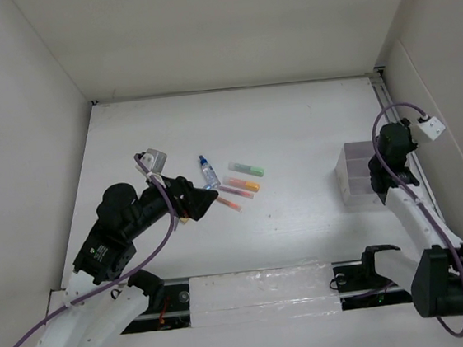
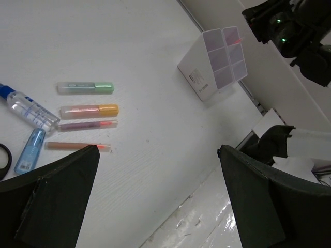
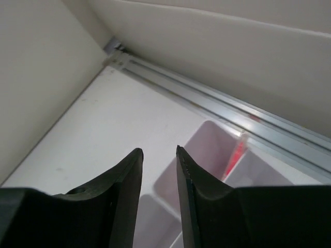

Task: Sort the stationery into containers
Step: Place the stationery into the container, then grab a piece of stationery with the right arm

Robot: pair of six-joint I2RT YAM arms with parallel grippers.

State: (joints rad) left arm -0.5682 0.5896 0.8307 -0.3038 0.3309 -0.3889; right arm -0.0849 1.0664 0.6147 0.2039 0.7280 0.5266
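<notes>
Orange-red pen [image 3: 235,155] in organiser [image 3: 208,140]; right end effector [image 3: 158,150] parted, empty; left end effector [image 2: 158,150] open.

My left gripper [image 1: 209,201] lies at nine o'clock of the markers [image 1: 245,176] and glue bottle [image 1: 209,174]. At the table's three o'clock, my right arm [image 1: 394,146] hangs over the organiser [image 1: 352,181].

To my left a green marker [image 2: 85,87], an orange marker [image 2: 89,110] and a blue-capped clear glue bottle [image 2: 32,112] lie on the white table [image 2: 155,62] (my right gripper [image 3: 158,151] is black), the organiser [image 2: 196,63] translucent white.
</notes>
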